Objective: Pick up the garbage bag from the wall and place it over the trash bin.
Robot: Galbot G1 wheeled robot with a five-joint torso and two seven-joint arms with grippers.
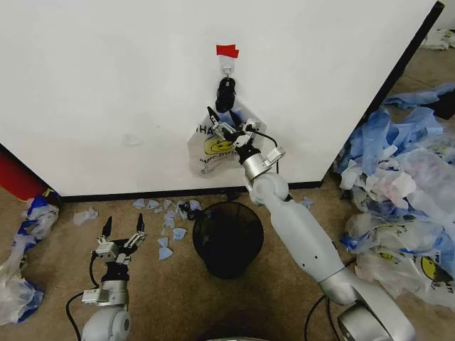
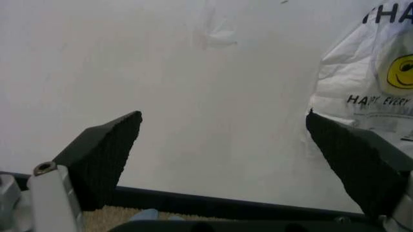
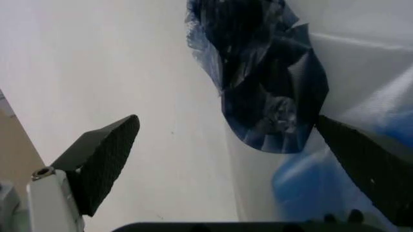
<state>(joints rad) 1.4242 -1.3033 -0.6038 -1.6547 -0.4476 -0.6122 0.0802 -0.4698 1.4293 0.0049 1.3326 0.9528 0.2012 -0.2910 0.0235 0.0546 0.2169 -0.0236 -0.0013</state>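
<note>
The garbage bag [image 1: 213, 145] hangs on the white wall [image 1: 106, 92] from a hook under red tape [image 1: 227, 50], its dark blue handles [image 1: 225, 94] bunched at the hook. My right gripper [image 1: 229, 129] is raised against the bag just below the handles, open. In the right wrist view the dark blue handles [image 3: 268, 77] lie between the spread fingers [image 3: 103, 159]. The black mesh trash bin [image 1: 227, 238] stands on the floor below the bag. My left gripper [image 1: 122, 231] hovers low at the left, open, and the bag's smiley print [image 2: 400, 72] shows beside its fingers [image 2: 103, 154].
Small blue plastic scraps [image 1: 167, 213] litter the carpet by the wall's black base trim. A big heap of blue and clear plastic bags [image 1: 405, 192] fills the right side. A red object [image 1: 18, 177] and more plastic [image 1: 21, 256] sit at the left.
</note>
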